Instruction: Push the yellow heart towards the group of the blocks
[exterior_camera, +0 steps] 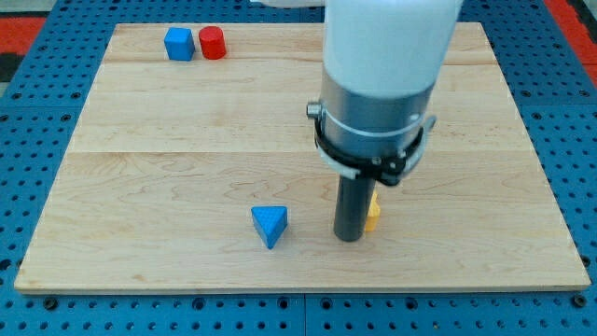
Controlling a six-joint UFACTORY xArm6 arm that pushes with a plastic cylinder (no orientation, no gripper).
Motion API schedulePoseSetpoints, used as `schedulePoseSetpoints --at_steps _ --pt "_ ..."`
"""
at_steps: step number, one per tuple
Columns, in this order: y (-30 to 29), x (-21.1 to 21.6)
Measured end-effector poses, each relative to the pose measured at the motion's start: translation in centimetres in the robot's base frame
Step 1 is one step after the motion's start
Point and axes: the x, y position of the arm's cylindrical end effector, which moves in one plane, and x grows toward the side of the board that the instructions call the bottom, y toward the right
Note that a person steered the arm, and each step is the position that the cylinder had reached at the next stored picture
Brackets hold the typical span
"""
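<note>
yellow heart (373, 215) peeks out just right of my tip (349, 237), low and right of centre, mostly hidden behind the rod. no claw here, only a bare rod, so nothing grasps. to do this well i judge the tip should swing round to the heart's near side, then push it away, up the picture, toward the group of blocks. blue cube (179, 43) and red cylinder (213, 43) sit upper left on smooth pale wooden board (140, 177).
</note>
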Motion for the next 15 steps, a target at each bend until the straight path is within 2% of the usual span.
schedulePoseSetpoints --at_steps 3,8,10,11,12,14,15 --pt "1.7 0.9" --pt "1.8 -9.0" --pt "2.9 -3.7" --pt "5.6 -3.5" --pt "7.1 -5.3" --pt "6.6 -8.8" --pt "6.2 -6.9"
